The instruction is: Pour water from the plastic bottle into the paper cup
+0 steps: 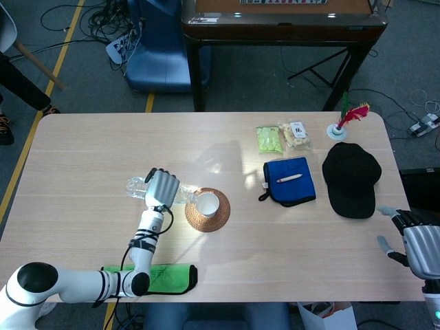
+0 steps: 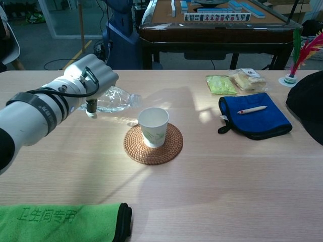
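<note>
My left hand [image 1: 162, 186] [image 2: 94, 76] grips a clear plastic bottle [image 2: 117, 99] [image 1: 137, 186], held nearly horizontal above the table. Its mouth points right, toward the cup, and stands to the left of the rim. The white paper cup [image 2: 153, 126] [image 1: 205, 203] stands upright on a round woven coaster [image 2: 153, 144] [image 1: 207, 210]. My right hand [image 1: 416, 240] is held above the table's front right edge with fingers apart, holding nothing. The chest view does not show it.
A green cloth [image 2: 60, 221] [image 1: 168, 276] lies at the front left edge. A blue pouch [image 2: 254, 121] with a pen [image 2: 251, 109] on it, two snack packets [image 2: 234, 81], a black cap [image 1: 351, 179] and a feathered shuttlecock [image 1: 346, 120] fill the right side.
</note>
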You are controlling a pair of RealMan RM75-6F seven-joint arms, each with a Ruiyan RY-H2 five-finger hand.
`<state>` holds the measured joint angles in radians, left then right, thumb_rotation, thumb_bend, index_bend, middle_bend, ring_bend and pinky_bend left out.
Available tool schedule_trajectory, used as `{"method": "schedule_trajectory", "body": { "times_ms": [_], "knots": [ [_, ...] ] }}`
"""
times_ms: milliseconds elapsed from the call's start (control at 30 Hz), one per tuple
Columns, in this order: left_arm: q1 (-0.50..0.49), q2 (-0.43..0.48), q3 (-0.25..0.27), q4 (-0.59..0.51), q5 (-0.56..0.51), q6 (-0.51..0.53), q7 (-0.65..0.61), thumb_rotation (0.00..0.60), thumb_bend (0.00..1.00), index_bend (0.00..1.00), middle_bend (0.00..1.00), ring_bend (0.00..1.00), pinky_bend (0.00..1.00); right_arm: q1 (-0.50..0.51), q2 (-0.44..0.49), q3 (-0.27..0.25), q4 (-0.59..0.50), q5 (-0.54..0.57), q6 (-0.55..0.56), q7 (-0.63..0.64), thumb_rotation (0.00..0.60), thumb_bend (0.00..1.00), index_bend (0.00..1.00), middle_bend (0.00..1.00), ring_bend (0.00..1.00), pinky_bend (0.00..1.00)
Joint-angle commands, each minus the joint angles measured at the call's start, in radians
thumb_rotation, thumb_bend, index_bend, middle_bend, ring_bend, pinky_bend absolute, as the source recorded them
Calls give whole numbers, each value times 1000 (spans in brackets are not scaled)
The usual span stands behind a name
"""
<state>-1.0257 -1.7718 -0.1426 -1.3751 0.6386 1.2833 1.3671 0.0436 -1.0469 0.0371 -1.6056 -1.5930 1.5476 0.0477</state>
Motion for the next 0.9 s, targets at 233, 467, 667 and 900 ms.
{"method": "schedule_trajectory", "body": {
  "times_ms": [233,467,667,900],
  "knots": [
    [0,-8,3,12,-7,1,38,600,65,701,778,502,572,-1,2,0,-2,0,1,0,600,315,279,346,335,460],
    [-2,-19,3,17,-8,15,70,600,66,702,779,502,574,-1,3,-1,-2,-1,2,2,600,315,279,346,335,460],
    [-2,-30,10,32,3,18,88,600,66,702,780,502,576,-2,4,-1,-2,-2,5,4,600,315,279,346,335,460],
    [-9,-45,-7,32,-10,32,124,600,66,703,780,503,576,-2,5,-1,-2,-3,5,5,600,315,279,346,335,460]
  ]
}}
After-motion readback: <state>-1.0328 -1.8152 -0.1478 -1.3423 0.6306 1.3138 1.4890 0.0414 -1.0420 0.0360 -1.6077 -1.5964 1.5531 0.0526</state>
